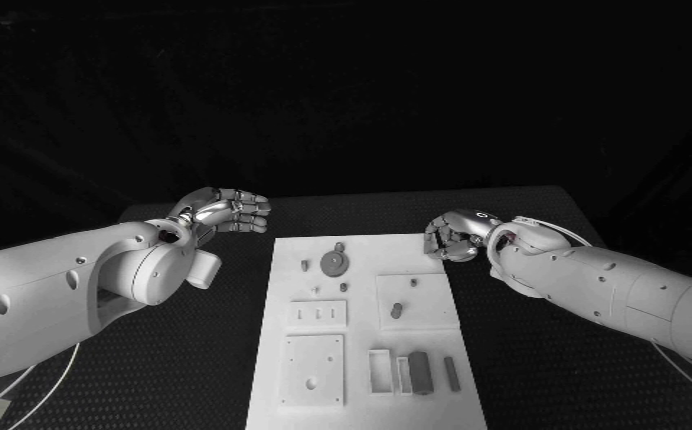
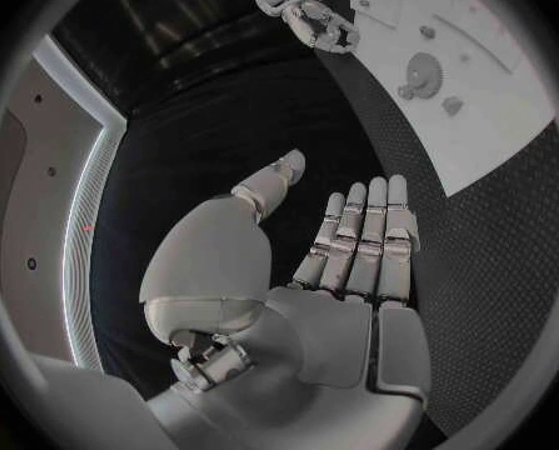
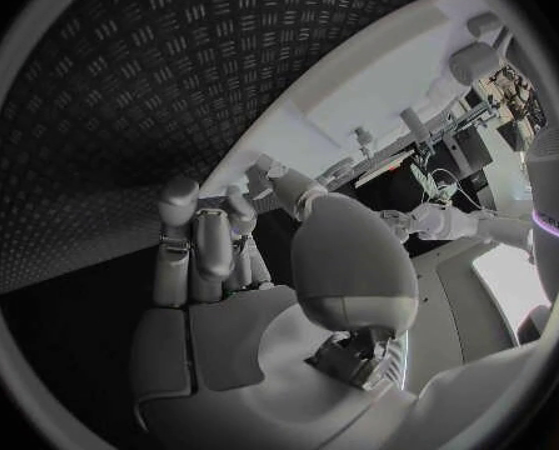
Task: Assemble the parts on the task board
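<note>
The white task board (image 1: 361,295) lies in the middle of the black table. On it sit a round disc part (image 1: 336,262), a small peg (image 1: 306,265), another small part (image 1: 397,307) and two dark bars (image 1: 420,372) near the front. My left hand (image 1: 224,210) hovers over the table beside the board's far left corner, fingers straight and together (image 2: 360,235), thumb apart, holding nothing. My right hand (image 1: 457,235) hangs at the board's far right corner with loosely bent fingers (image 3: 204,250); nothing shows between them. The left wrist view also catches the board (image 2: 492,140) and disc (image 2: 423,70).
Pale raised plates stand on the board: a slotted one (image 1: 317,315), a square one (image 1: 313,368) and a block (image 1: 414,302). Black textured table (image 1: 188,350) stretches on both sides of the board. The room behind the table is dark.
</note>
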Robot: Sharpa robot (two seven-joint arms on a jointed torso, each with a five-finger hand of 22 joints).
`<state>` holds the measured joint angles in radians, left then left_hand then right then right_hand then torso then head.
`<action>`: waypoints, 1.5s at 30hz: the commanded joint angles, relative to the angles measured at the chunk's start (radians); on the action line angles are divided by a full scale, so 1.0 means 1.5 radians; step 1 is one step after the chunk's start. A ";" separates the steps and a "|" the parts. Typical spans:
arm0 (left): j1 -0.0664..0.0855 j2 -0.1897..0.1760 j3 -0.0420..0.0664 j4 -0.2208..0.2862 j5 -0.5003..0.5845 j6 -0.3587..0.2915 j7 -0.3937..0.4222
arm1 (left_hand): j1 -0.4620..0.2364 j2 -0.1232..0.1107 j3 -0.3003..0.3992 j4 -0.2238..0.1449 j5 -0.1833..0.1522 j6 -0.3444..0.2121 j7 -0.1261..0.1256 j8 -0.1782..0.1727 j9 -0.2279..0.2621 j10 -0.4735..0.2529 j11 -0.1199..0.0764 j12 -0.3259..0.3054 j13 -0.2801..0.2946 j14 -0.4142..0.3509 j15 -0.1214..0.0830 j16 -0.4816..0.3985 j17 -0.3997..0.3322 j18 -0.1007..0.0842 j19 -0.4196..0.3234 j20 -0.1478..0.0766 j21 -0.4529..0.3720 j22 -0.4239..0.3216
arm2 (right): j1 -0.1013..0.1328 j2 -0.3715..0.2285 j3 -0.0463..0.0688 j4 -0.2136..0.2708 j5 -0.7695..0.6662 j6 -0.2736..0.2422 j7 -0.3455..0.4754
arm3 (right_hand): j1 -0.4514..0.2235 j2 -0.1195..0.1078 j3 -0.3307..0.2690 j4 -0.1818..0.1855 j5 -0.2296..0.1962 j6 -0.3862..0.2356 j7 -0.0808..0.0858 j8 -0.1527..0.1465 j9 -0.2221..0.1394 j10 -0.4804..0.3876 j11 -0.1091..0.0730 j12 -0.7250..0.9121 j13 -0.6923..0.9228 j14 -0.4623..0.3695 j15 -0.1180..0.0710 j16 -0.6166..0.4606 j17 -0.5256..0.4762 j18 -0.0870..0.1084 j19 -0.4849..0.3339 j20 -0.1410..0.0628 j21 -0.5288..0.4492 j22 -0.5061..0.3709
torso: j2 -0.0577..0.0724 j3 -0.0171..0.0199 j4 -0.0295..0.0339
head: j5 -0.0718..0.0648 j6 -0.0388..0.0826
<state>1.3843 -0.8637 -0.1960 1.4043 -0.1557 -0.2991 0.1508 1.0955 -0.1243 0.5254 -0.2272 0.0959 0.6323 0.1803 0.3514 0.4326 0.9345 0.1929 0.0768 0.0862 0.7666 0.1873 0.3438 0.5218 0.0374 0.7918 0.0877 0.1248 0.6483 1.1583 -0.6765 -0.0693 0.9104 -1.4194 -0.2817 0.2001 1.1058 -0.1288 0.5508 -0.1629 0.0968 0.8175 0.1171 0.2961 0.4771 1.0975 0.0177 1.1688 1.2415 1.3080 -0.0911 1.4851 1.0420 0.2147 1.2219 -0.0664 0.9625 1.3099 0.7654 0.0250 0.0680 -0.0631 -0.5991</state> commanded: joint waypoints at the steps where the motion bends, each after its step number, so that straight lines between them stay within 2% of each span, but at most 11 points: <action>1: 0.001 0.000 0.001 0.002 -0.003 0.009 0.004 | -0.003 0.003 -0.002 -0.002 -0.002 -0.002 0.029 -0.004 -0.001 -0.004 0.001 -0.003 -0.001 0.005 0.001 -0.003 0.001 0.010 0.003 0.000 -0.004 0.001 | -0.002 0.001 -0.001 0.001 0.001 0.008 0.008 | 0.000 0.008 0.000 -0.005 0.003 0.011 0.005 0.004 0.001 0.003 -0.003 0.002 0.000 0.005 -0.002 0.003 0.001 0.031 -0.005 -0.003 0.002 0.013 | 0.000 -0.0004 -0.0001 | 0.000 -0.001; 11: 0.001 -0.001 0.001 0.003 -0.004 0.008 0.003 | -0.003 0.003 -0.002 -0.002 -0.003 -0.002 0.029 -0.004 -0.001 -0.004 0.001 -0.003 -0.001 0.005 0.001 -0.003 0.001 0.010 0.003 0.000 -0.004 0.001 | -0.002 0.000 -0.001 0.007 0.001 0.013 0.008 | -0.001 0.004 0.000 -0.014 0.003 0.011 0.005 0.003 0.001 0.001 -0.004 0.000 -0.003 0.005 -0.002 0.003 0.001 0.031 -0.006 -0.002 0.003 0.012 | 0.000 -0.0006 -0.0003 | 0.001 -0.002; 21: 0.001 -0.003 0.001 0.003 -0.004 0.008 0.003 | -0.003 0.002 -0.002 -0.003 -0.003 -0.003 0.029 -0.004 -0.002 -0.005 0.001 -0.004 -0.001 0.005 0.001 -0.003 0.002 0.010 0.003 0.000 -0.005 0.001 | -0.002 0.000 -0.001 0.006 0.001 0.010 0.005 | -0.008 -0.007 0.000 -0.018 0.004 0.010 0.008 0.001 0.000 0.002 -0.001 0.001 -0.005 0.005 0.001 0.002 0.001 0.031 -0.005 -0.001 0.003 0.012 | 0.000 -0.0003 -0.0004 | 0.000 -0.002; 32: 0.001 -0.004 0.001 0.004 -0.005 0.008 0.002 | -0.003 0.002 -0.002 -0.003 -0.003 -0.003 0.029 -0.005 -0.002 -0.005 0.001 -0.004 -0.001 0.005 0.001 -0.004 0.002 0.010 0.003 0.000 -0.005 0.001 | -0.002 0.003 -0.001 0.006 0.001 -0.005 -0.007 | -0.024 -0.018 0.007 -0.007 0.004 0.039 0.017 0.012 0.007 0.001 0.008 0.004 -0.009 0.006 0.009 0.001 0.003 0.031 -0.003 -0.002 0.003 0.011 | 0.000 -0.0002 -0.0002 | 0.000 -0.003; 45: 0.001 -0.005 0.001 0.004 -0.006 0.009 0.000 | -0.003 0.002 -0.002 -0.003 -0.003 -0.003 0.029 -0.005 -0.002 -0.006 0.001 -0.004 -0.001 0.005 0.001 -0.004 0.002 0.010 0.003 0.000 -0.005 0.001 | -0.003 0.005 -0.001 0.007 0.001 -0.013 -0.018 | -0.040 -0.028 0.013 0.011 0.003 0.059 0.012 0.019 0.015 0.000 0.003 0.007 -0.012 0.008 0.005 0.001 0.006 0.031 -0.001 -0.004 0.002 0.011 | 0.000 -0.0001 -0.0003 | -0.002 -0.003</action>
<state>1.3843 -0.8714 -0.1959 1.4078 -0.1592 -0.2985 0.1469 1.0955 -0.1243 0.5254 -0.2272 0.0959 0.6323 0.1803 0.3477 0.4310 0.9345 0.1929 0.0768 0.0855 0.7666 0.1873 0.3438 0.5230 0.0375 0.7918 0.0876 0.1210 0.6489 1.1549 -0.6705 -0.0700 0.9187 -1.4167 -0.2962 0.1841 1.0556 -0.1712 0.5703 -0.1514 0.0968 0.8547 0.0871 0.3194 0.4985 1.0976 0.0249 1.1736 1.2250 1.3157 -0.0851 1.4850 1.0506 0.2142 1.2183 -0.0657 0.9624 1.3098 0.7650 0.0248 0.0677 -0.0652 -0.6031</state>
